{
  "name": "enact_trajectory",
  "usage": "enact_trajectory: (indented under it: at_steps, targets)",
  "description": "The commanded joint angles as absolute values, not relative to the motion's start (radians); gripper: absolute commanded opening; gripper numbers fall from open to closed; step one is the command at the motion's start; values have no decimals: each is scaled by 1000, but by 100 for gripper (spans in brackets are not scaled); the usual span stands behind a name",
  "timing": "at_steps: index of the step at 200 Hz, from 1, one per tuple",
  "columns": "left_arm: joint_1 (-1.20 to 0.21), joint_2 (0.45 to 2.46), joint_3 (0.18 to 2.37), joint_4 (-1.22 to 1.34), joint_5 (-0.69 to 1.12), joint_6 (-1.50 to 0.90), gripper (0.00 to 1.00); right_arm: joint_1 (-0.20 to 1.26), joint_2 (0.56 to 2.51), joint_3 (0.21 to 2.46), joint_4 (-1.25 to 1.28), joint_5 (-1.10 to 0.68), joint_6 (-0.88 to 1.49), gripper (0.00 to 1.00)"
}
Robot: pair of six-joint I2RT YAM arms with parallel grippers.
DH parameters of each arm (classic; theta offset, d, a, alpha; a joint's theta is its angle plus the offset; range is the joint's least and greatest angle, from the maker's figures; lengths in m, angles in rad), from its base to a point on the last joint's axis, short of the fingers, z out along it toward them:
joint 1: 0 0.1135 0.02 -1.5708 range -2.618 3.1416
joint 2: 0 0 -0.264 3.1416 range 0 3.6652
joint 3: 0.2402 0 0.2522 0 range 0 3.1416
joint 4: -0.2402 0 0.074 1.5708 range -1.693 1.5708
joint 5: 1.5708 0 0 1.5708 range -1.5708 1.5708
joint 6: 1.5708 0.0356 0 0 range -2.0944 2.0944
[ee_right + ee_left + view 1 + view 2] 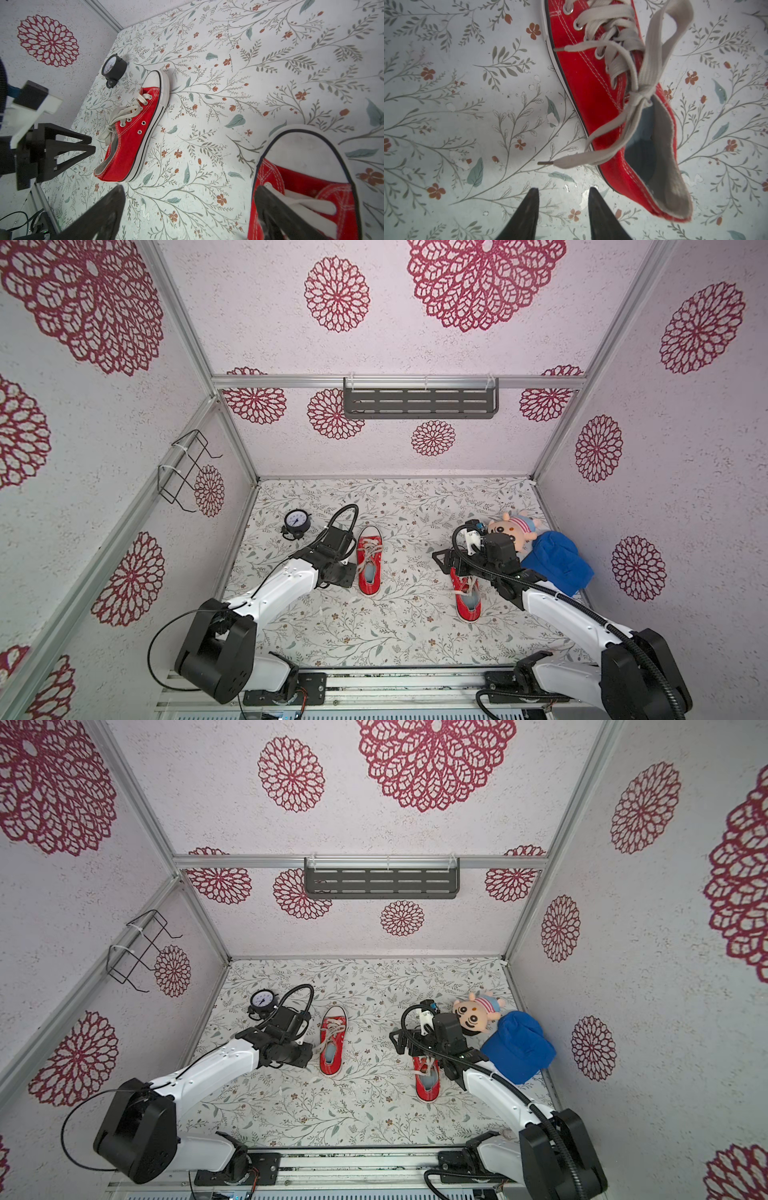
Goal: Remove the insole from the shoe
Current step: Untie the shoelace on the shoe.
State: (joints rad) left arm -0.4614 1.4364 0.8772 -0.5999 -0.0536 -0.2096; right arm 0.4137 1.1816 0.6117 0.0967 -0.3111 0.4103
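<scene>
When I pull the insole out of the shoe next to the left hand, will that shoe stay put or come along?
Probably comes along: the shoe is thin canvas, likely light, and nothing pins it to the table. Its collar looks soft, so it may fold under a pinch. The loose lace ends are floppy and could snag.

The floral tabletop (pixel 407 506) carries a dial gauge (pixel 296 519), left red sneaker (pixel 369 568), right red sneaker (pixel 467 601), and plush doll (pixel 513 529) just beside a blue cap (pixel 557 562).
</scene>
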Motion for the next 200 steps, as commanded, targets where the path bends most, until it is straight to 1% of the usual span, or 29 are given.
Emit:
enact_trajectory:
  at_steps: [1,33,71,136,164,176,200]
  targets:
    - [-458,1474,915,-584,-66,-103,42,419,1176,632,126,-317,373,99]
    - [-461,1519,922,-565,-103,-40,42,418,1175,635,119,-315,358,99]
    - [-462,1519,895,-498,-137,21,43,417,1178,640,115,-313,350,99]
    - [-462,1497,844,-416,-68,103,42,418,1169,634,113,-307,351,99]
    - [-466,1508,844,-390,-41,133,39,419,1172,637,118,-308,348,99]
    - [-467,1513,847,-384,-35,144,34,417,1174,638,120,-310,350,99]
    - [-468,1514,850,-396,-63,146,17,418,1171,638,118,-308,353,99]
